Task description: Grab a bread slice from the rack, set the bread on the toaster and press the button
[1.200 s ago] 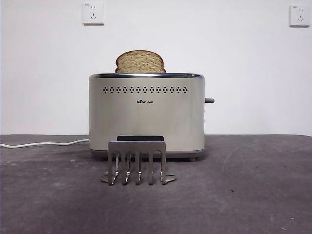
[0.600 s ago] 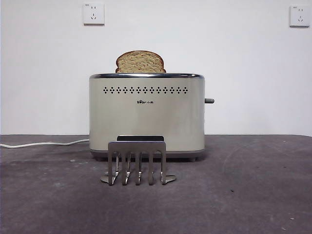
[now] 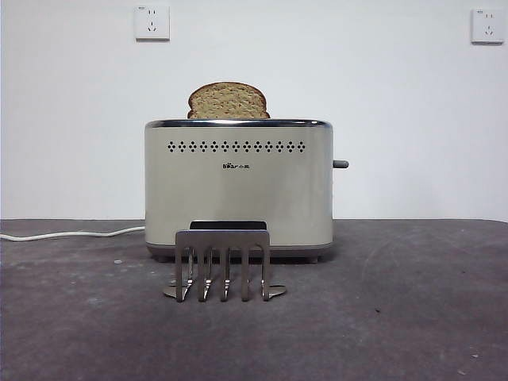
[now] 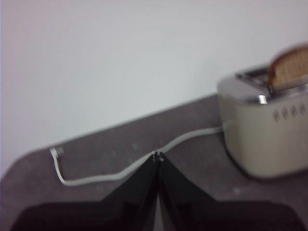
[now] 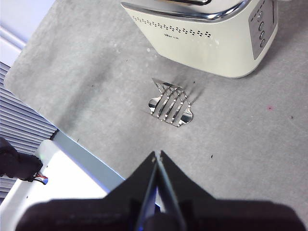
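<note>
Meanwhile, seen from the front, the slice of bread (image 3: pixel 228 101) stood upright in the toaster (image 3: pixel 238 186), its top half showing, while the rack (image 3: pixel 223 263) sat bare before it; neither arm was in view. From the left wrist, the left gripper (image 4: pixel 157 156), jaws together and holding nothing, hung well apart from the toaster, beside its cord (image 4: pixel 144 159). From the right wrist, the right gripper (image 5: pixel 157 155), also closed and bare, faced the toaster's button panel (image 5: pixel 262 26) ahead, probably the nearer arm for pressing.
</note>
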